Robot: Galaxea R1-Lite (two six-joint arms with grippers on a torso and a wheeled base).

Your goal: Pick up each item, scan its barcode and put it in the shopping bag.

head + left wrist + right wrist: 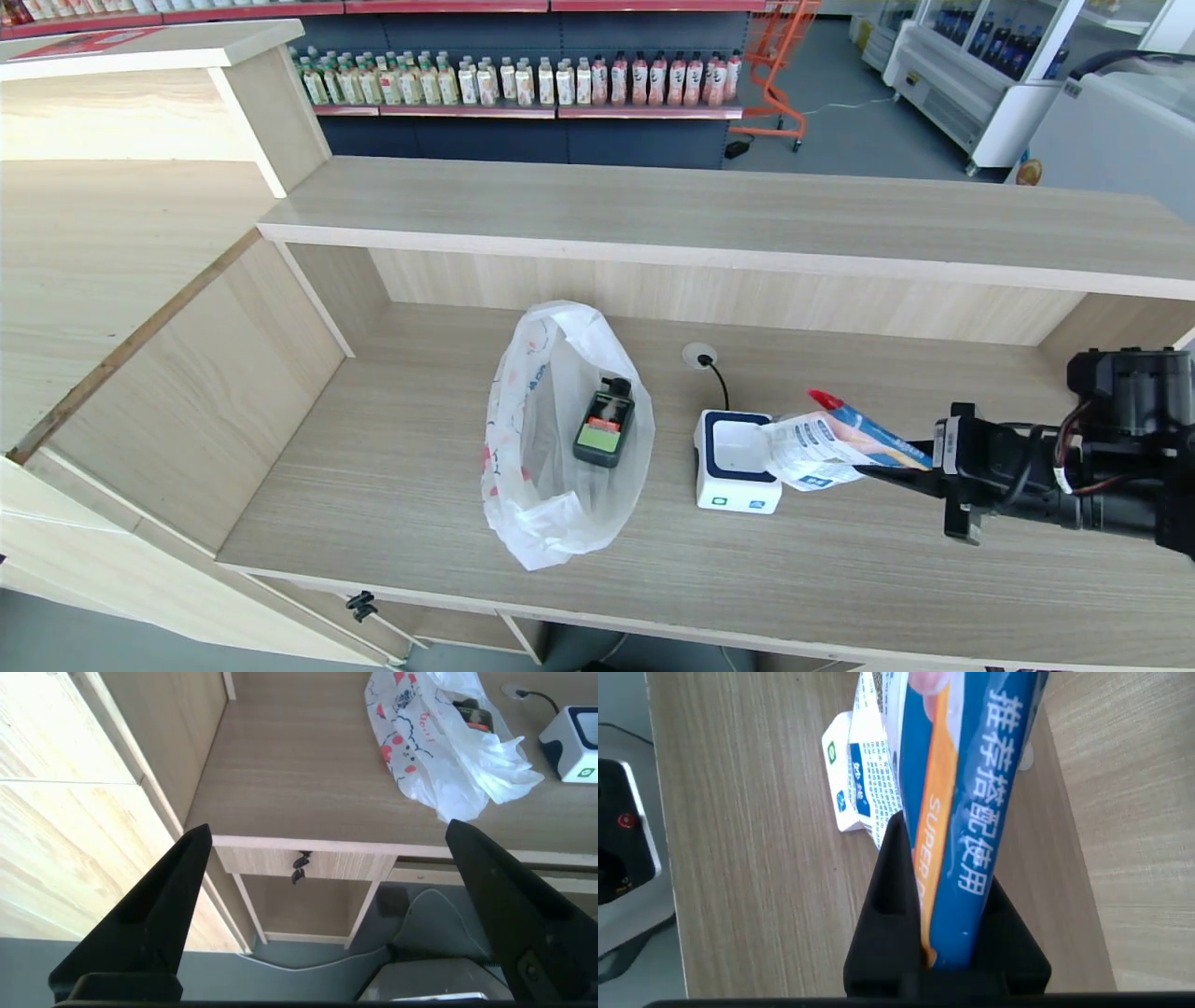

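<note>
My right gripper [882, 469] is shut on a blue, orange and white packet [826, 439], held over the right side of the white barcode scanner [735, 459]. In the right wrist view the packet [971, 812] stands pinched between the black fingers [896, 896], and the scanner [624, 831] lies off to one side. The white plastic shopping bag [551, 439] lies open left of the scanner, with a dark bottle [605, 425] inside. My left gripper [327, 905] is open, held high off the counter's front edge, with the bag [439, 737] farther off.
The scanner's black cable [717, 376] runs to a grommet at the back of the counter. A raised wooden ledge [709, 215] crosses behind the counter, with a side wall [187, 373] on the left. A drawer with a black key [299, 866] sits under the counter edge.
</note>
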